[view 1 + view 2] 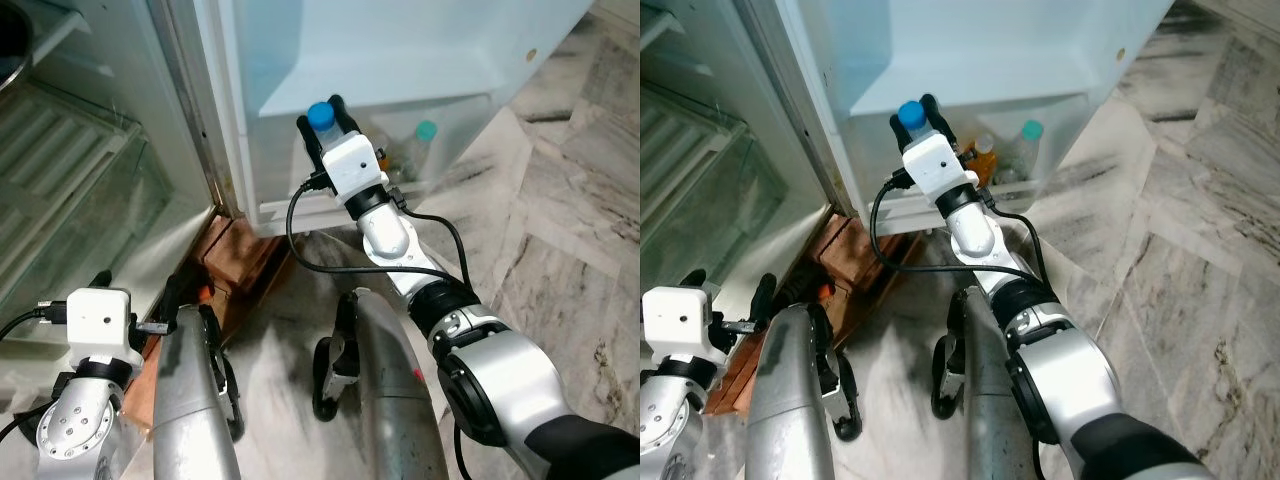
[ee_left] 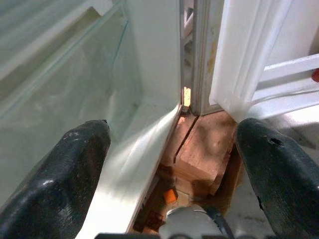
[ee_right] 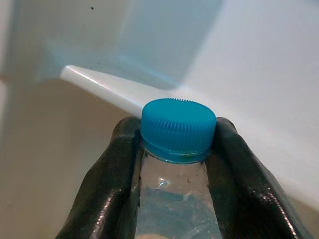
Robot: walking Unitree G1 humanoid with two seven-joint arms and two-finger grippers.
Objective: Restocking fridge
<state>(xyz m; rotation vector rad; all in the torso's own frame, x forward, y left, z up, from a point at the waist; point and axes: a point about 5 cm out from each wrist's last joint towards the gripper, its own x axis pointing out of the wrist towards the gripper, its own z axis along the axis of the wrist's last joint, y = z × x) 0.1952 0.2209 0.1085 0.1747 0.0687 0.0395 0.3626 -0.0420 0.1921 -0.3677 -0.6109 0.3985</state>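
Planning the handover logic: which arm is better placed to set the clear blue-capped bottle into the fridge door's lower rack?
Right. The right gripper already clamps the clear blue-capped bottle at the neck, beside the white fridge door's lower rack. The left gripper hangs low and open by the fridge base.

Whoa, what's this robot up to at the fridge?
It's restocking the fridge. Its right gripper is shut on a clear bottle with a blue cap, holding it up by the open fridge door's lower shelf, where other bottles already stand. The left gripper hangs open and idle, low by the wooden blocks under the fridge.
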